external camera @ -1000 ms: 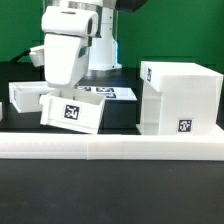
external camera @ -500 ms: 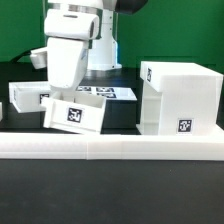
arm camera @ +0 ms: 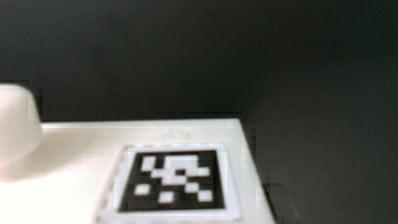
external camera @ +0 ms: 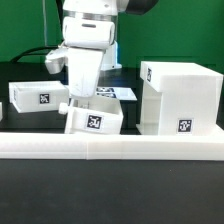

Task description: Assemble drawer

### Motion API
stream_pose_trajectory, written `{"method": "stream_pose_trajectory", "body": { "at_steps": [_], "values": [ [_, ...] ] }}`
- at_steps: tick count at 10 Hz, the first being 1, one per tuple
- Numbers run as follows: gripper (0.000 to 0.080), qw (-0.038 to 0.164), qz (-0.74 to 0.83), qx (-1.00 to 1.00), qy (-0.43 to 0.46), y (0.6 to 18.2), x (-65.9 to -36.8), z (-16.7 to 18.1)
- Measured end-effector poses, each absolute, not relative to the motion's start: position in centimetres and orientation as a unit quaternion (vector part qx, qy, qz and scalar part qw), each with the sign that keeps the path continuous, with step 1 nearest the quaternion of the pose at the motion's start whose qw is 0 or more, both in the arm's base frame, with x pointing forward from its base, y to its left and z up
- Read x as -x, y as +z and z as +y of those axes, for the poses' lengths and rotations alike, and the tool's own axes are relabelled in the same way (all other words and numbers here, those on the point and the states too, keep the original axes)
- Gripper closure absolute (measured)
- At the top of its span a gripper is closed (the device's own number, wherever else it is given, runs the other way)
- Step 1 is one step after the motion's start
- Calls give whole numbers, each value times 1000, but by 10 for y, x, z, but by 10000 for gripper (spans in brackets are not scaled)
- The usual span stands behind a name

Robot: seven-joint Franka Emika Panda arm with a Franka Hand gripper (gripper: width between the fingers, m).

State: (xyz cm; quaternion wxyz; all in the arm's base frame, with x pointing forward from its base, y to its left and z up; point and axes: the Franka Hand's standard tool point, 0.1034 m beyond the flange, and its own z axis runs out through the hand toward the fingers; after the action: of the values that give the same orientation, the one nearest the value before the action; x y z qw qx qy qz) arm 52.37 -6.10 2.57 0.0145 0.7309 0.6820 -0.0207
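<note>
In the exterior view my gripper [external camera: 86,98] is shut on a small white tray [external camera: 96,121] and holds it tilted just above the table. The tray's tag faces the camera and its knob [external camera: 64,104] points to the exterior view's left. My fingertips are hidden by the tray. The tall white casing [external camera: 180,97] stands close on the exterior view's right of the held tray. A second tray [external camera: 38,97] lies at the left. In the wrist view the held tray's tagged wall [arm camera: 175,180] fills the lower part, over the dark table; my fingers do not show there.
A long low white bar [external camera: 110,150] runs across the front of the table. The marker board [external camera: 118,92] lies flat behind the held tray, by the arm's base. A rounded white shape [arm camera: 15,130] sits at the wrist view's edge.
My gripper has moved to the exterior view's right with the tray in it, closer to the casing. The tray still shows the same tagged face. The other tray and the casing stayed put.
</note>
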Motion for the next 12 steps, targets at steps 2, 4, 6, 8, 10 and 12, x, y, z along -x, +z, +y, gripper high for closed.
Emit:
{"method": "stream_pose_trajectory", "body": {
  "at_steps": [2, 4, 6, 8, 10, 12],
  "values": [
    [758, 13, 686, -727, -20, 25, -522, -68],
    [758, -1, 693, -721, -6, 25, -520, -84],
    [758, -4, 706, -709, -9, 22, -521, -71],
    [758, -3, 713, -701, -8, 21, -529, -62],
    [758, 5, 713, -701, -1, 20, -530, -63],
    [758, 5, 713, -701, -2, 19, -530, -63]
  ]
}}
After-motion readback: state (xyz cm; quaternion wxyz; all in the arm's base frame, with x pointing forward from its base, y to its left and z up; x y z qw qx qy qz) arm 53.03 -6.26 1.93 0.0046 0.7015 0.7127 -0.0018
